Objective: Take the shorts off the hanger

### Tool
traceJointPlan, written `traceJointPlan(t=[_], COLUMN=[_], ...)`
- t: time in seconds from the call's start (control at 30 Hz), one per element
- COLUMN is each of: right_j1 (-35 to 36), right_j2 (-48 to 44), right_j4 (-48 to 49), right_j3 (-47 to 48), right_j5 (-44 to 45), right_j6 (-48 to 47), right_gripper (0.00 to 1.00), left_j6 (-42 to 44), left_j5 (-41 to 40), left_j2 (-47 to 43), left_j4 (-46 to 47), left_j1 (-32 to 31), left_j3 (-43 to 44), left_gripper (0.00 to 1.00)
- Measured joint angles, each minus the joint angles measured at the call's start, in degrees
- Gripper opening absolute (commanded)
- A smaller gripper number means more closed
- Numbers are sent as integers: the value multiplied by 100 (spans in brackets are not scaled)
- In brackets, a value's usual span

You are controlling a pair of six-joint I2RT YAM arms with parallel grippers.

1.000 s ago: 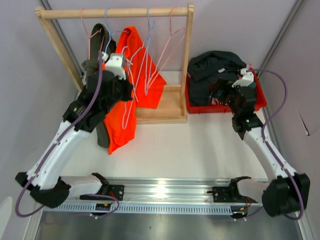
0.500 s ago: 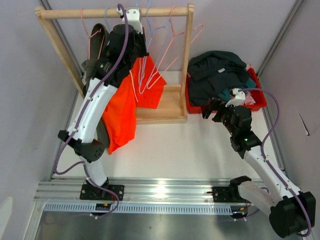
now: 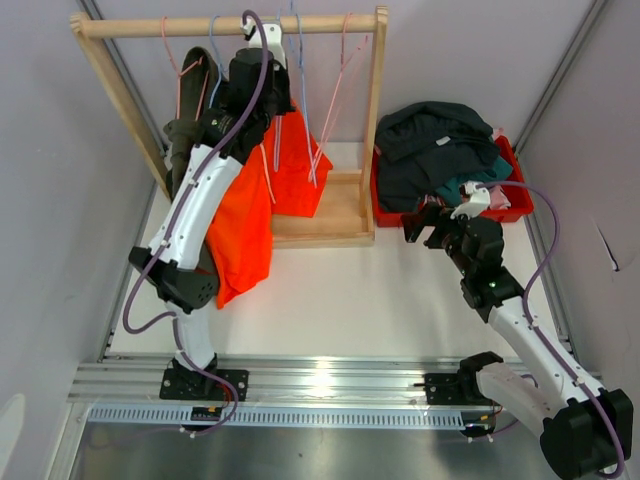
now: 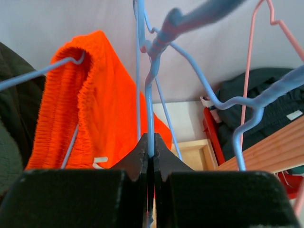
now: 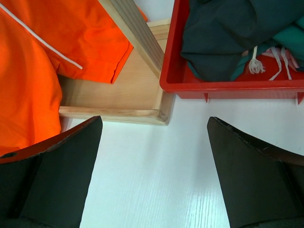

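Note:
Orange shorts (image 3: 245, 210) hang on a blue wire hanger (image 4: 150, 109) from the wooden rack's rail (image 3: 200, 25). They also show in the left wrist view (image 4: 80, 104) and the right wrist view (image 5: 42, 52). Olive-green shorts (image 3: 185, 140) hang to their left. My left gripper (image 3: 272, 95) is up by the rail, shut on the blue hanger's wire (image 4: 150, 142). Navy shorts (image 3: 430, 140) and teal shorts (image 3: 470, 185) lie in the red bin (image 3: 515, 205). My right gripper (image 3: 420, 225) is open and empty above the table (image 5: 154, 128), in front of the bin's left corner.
Several empty pink and blue hangers (image 3: 340, 90) hang at the rail's right end. The rack's wooden base tray (image 3: 335, 215) lies between the orange shorts and the bin. The rack's right post (image 3: 375, 120) stands next to the bin (image 5: 228, 85).
My left arm has moved from beside the orange shorts to the rail, still shut on the blue hanger. My right gripper has drawn back out of the bin toward the table.

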Motion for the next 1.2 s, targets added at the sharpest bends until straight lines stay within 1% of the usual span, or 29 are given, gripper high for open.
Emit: traceJointPlan(t=[0.03,0.1,0.13,0.23,0.4,0.53,0.67,0.73,0.8,0.87,0.9,1.03,1.2], right_j1=[4,15,24,57,138,262,378,431,461,492,505,525,538], right_j2=[-7,-17,-22,-35,-50,-55,-55,-55,-55,-55,-55,-79,-116], right_j4=[2,2,0,0,0,-2,-2,-2,-2,-4,-7,-46,-94], right_j3=[-13,-37,-50,-70,-83,-83,-83,-83,-83,-83,-83,-83,-83], right_j5=[0,4,4,15,22,74,170,212,227,240,249,284,326], right_j6=[0,0,0,2,2,2,2,2,2,0,0,-2,-11], right_gripper=[99,99,99,100,99,99,99,100,99,99,99,99,100], left_j6=[-4,9,7,4,2,0,4,35,111,162,184,262,302], left_j5=[20,68,105,227,396,625,726,710,627,577,546,461,509], left_j2=[-9,-68,-103,-238,-664,-1257,-1956,-2402,-2861,-3143,-3241,-3364,-3152], left_j4=[17,31,37,24,-9,-61,-87,-33,2,50,46,103,162], left_j1=[0,0,0,-2,0,0,0,0,9,57,105,350,693], left_j3=[-83,-286,-376,-555,-549,-468,-492,-706,-1034,-1307,-1414,-1751,-2166], left_gripper=[20,30,38,45,47,53,56,60,62,66,68,70,75])
